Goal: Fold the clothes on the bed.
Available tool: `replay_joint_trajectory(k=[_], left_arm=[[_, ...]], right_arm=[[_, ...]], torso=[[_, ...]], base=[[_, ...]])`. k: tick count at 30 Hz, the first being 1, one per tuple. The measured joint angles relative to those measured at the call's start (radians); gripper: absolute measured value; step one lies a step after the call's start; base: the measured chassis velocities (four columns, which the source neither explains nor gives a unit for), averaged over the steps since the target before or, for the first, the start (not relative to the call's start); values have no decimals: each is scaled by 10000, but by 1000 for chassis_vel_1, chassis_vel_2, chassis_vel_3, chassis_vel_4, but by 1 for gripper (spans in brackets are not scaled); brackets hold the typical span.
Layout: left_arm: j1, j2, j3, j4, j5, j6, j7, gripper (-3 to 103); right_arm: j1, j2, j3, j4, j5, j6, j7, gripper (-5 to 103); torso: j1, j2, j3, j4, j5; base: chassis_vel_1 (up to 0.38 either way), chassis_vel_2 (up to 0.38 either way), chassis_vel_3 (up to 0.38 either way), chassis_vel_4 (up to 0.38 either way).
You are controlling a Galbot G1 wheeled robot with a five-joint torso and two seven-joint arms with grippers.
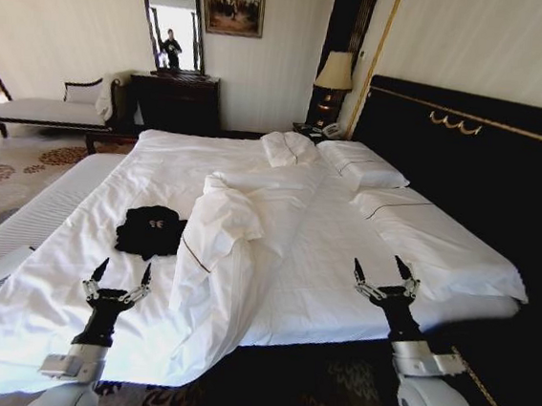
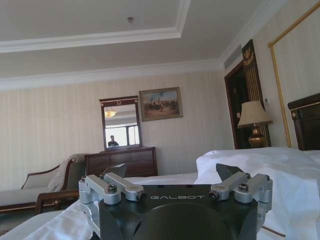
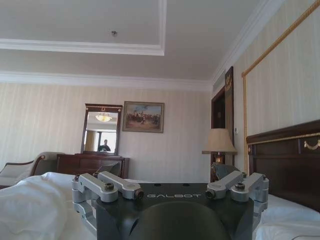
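Observation:
The clothes (image 1: 151,230), a black T-shirt with small white lettering, lie crumpled on the bed (image 1: 323,266) to the left of a bunched white duvet (image 1: 225,232). My left gripper (image 1: 122,271) hovers open over the near edge of the bed, a little short of the T-shirt, fingers pointing forward. My right gripper (image 1: 383,268) is open over the right side of the bed, near the dark headboard (image 1: 487,157). In the left wrist view the left gripper (image 2: 175,175) stands open with nothing in it. The right gripper (image 3: 170,172) likewise holds nothing.
Pillows (image 1: 361,164) lie along the bed's right side. A white-cushioned bench (image 1: 30,213) runs along the bed's left side. A dark dresser with mirror (image 1: 171,97), a chaise (image 1: 45,109) and a bedside lamp (image 1: 334,75) stand by the far wall.

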Motion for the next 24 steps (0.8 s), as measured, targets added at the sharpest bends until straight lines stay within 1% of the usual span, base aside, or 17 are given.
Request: replay_joint_trajectory(k=[2,3,4,5,6,7,8,11,13,14,15,16,17,18,21,22,24], left_arm=[[65,8,-118,-66,-58,0,-6,100],[93,8,-163,-78,-74,0,-8,100],[93,8,-163,-78,-74,0,-8,100],[118,9,-214,-92,-93,0,-9,100],[153,8,-297,-101,-128,-2,-12,100],[212,12,-494,-106,-209,-17,-23,100],[212,12,-494,-106,-209,-17,-23,100],[318,21,-843,-138,-320,-61,-43,100],[372,-3,-956,-178,-343,-82,-45,100],[372,-3,-956,-178,-343,-82,-45,100],[424,-38,-1028,-221,-348,-101,-46,100],[451,-58,-1057,-238,-348,-110,-46,100],[515,-100,-1113,-290,-346,-129,-46,100],[515,-100,-1113,-290,-346,-129,-46,100],[647,-150,-1283,-391,-327,-158,-44,100],[647,-150,-1283,-391,-327,-158,-44,100],[672,-150,-1374,-423,-327,-159,-43,100]], right_arm=[[451,-477,-129,-6,760,-415,80,100],[580,-587,-160,-28,997,-526,102,100],[580,-587,-160,-28,997,-526,102,100],[713,-713,-201,-65,1284,-641,112,100],[876,-860,-255,-125,1717,-767,121,100],[1226,-1159,-369,-291,2681,-1015,140,100],[1226,-1159,-369,-291,2681,-1015,140,100],[1776,-1604,-575,-573,4200,-1522,288,100],[1990,-1748,-681,-601,4765,-1799,352,100],[1990,-1748,-681,-601,4765,-1799,352,100],[2155,-1859,-790,-598,5233,-2001,418,100],[2225,-1896,-844,-593,5391,-2073,441,100],[2443,-1982,-1014,-558,5830,-2243,509,100],[2443,-1982,-1014,-558,5830,-2243,509,100],[2879,-2075,-1418,-382,7174,-2678,782,100],[2879,-2075,-1418,-382,7174,-2678,782,100],[3057,-2102,-1586,-283,7844,-2876,988,100]], torso=[[9,-3,3,0,-1],[9,-2,2,0,-1],[9,-2,2,0,-1],[9,-3,3,0,0],[9,-3,2,0,0],[6,-1,1,1,-1],[6,-1,1,1,-1],[4,-1,1,0,-1],[6,-1,2,-1,-1],[6,-1,2,-1,-1],[6,-2,2,0,-1],[6,-2,2,-1,-1],[6,-2,2,0,0],[6,-2,2,0,0],[5,-1,1,0,-1],[5,-1,1,0,-1],[5,-1,1,-1,-2]], base=[[0,0,0,0],[0,0,0,0],[0,0,0,0],[0,0,0,0],[0,0,0,0],[0,0,0,0],[0,0,0,0],[0,0,0,0],[0,0,0,0],[0,0,0,0],[0,0,0,0],[0,0,0,0],[0,0,0,0],[0,0,0,0],[0,0,0,0],[0,0,0,0],[0,0,0,0]])
